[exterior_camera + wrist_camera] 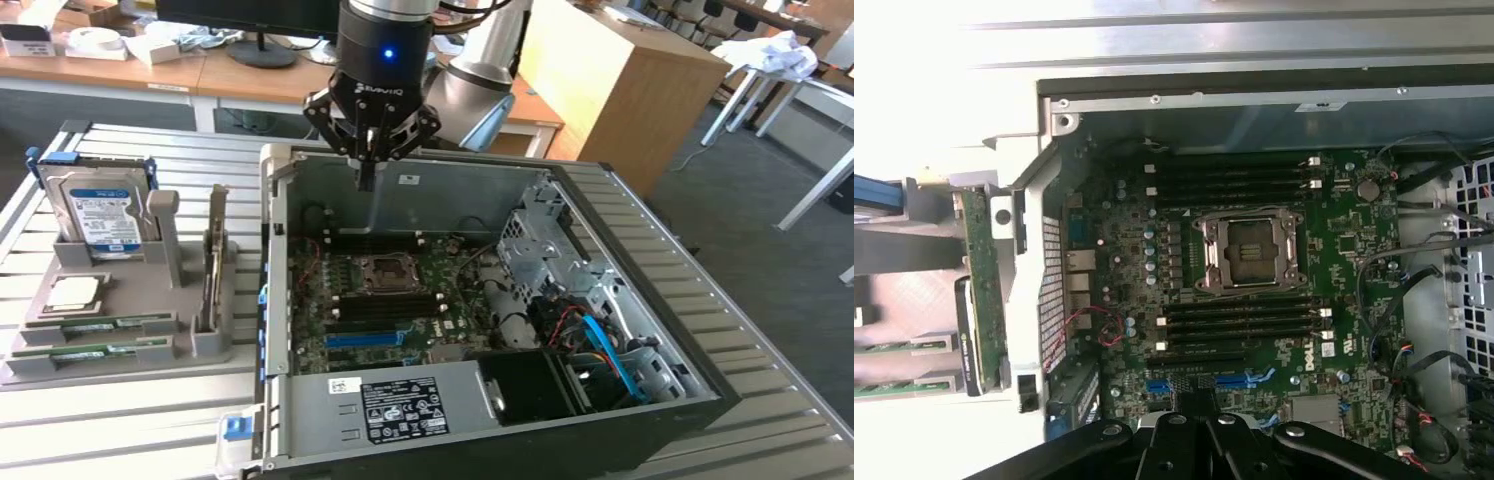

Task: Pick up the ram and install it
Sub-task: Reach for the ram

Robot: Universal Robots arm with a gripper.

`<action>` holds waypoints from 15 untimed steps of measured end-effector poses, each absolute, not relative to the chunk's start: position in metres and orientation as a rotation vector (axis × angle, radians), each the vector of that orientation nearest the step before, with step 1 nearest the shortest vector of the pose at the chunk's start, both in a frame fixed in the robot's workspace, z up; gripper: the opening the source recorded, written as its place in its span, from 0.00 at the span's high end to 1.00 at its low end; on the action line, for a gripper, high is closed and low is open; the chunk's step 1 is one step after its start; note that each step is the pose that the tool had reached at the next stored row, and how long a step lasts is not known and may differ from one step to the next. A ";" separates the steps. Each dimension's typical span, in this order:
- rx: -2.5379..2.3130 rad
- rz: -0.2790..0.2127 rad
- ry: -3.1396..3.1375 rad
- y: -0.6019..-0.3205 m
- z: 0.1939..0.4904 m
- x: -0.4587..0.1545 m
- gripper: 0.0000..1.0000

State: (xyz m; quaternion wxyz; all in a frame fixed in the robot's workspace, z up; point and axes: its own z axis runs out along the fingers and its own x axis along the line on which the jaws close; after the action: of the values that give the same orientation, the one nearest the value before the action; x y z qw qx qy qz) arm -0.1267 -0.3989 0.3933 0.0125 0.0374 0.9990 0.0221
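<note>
Gripper (366,182) closed and empty, poised over the motherboard in the computer case (447,192). Ram (107,349) lies in the grey holder (207,345) beside the case. Pick-up not begun. Judged need: fingers opened, aligned along the stick.

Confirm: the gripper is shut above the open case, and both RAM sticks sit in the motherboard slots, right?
No. The sticks are not in the slots: the exterior view shows both lying in the grey tray at its left, outside the case. The gripper is shut above the open case, as you said.
</note>
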 end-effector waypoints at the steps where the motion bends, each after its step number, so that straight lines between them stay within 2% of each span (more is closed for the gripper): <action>1: 0.117 0.069 3.114 -0.399 0.393 -0.129 0.90; 15: 0.117 0.069 3.114 -0.399 0.393 -0.159 0.90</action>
State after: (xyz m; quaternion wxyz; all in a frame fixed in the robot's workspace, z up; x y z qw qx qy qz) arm -0.1587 -0.3986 0.3931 0.0125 0.0374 0.9990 0.0221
